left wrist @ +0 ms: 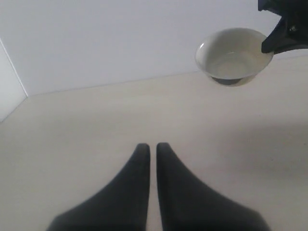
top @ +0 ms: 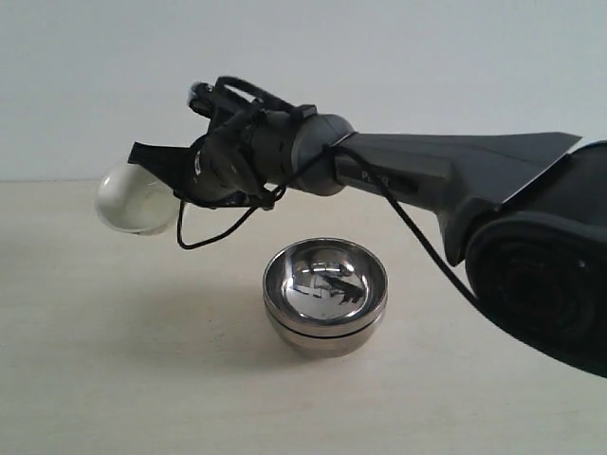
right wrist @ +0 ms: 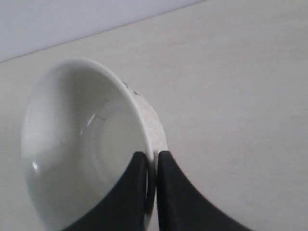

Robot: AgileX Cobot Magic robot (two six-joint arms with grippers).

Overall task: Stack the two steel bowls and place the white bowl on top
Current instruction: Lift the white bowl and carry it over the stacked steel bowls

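The two steel bowls (top: 325, 294) stand nested one inside the other at the middle of the table. The white bowl (top: 136, 199) hangs in the air up and to the left of them, held by its rim. My right gripper (right wrist: 152, 156) is shut on that rim, one finger inside the white bowl (right wrist: 86, 144) and one outside. The right arm reaches across from the right in the exterior view. My left gripper (left wrist: 151, 147) is shut with nothing in it, over bare table; its view shows the white bowl (left wrist: 234, 55) lifted in the distance.
A pale wall rises behind the table's far edge (top: 57, 180). A loose black cable (top: 218, 232) hangs from the right wrist above the table. The right arm's dark elbow (top: 550, 275) fills much of the right side.
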